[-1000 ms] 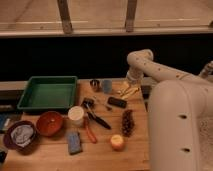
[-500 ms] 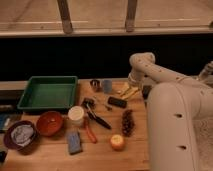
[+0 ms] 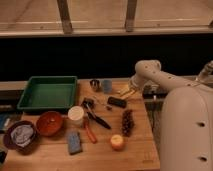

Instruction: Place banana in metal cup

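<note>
- Banana: lies on the wooden table near its back right edge, just right of the blue-grey cup and just behind the black block.
- Gripper: above the right end of the banana, at the tip of the white arm, which reaches in from the right. The gripper is wide open. Whether it is in contact with the banana or holding the fruit cannot be told.
- Metal cup: upright at the back of the table, just left of the blue-grey cup and just beside the green tray's right rim. It stands apart from the banana, with the blue-grey cup between them.
- Other items: a white cup and a red bowl in front of the tray; a pine cone, a round orange fruit and a blue sponge nearer the front edge.
</note>
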You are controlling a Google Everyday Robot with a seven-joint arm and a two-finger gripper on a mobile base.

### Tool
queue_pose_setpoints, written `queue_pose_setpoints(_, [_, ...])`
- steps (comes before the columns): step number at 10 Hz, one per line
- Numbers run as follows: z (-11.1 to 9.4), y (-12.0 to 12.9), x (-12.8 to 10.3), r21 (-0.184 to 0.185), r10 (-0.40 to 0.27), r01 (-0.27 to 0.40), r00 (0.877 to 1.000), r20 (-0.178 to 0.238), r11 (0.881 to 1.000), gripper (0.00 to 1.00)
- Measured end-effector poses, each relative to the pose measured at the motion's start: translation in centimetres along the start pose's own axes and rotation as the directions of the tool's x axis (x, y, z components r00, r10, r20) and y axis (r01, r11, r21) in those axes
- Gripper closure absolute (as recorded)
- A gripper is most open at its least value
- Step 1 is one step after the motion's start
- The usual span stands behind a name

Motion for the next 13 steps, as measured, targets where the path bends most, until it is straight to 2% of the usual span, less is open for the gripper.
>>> queue_pose_setpoints(4, [0.5,-0.3,-2.0,0.003,-0.012,0.011,0.999,0.050,1.000,0.25])
queue_pose_setpoints(6, [1.2,-0.7,-2.1,0.012,-0.013,0.013,0.999,0.050,1.000,0.25])
queue_pose_setpoints(8, [3.0,-0.9,-2.1,0.017,-0.012,0.011,0.999,0.039,1.000,0.25])
queue_pose_setpoints(9, [4.0,-1.0,-2.3,0.011,-0.024,0.024,0.999,0.036,1.000,0.25])
queue_pose_setpoints(13, [4.8,0.2,-3.6,-0.028,-0.094,0.096,0.993,0.065,0.995,0.25])
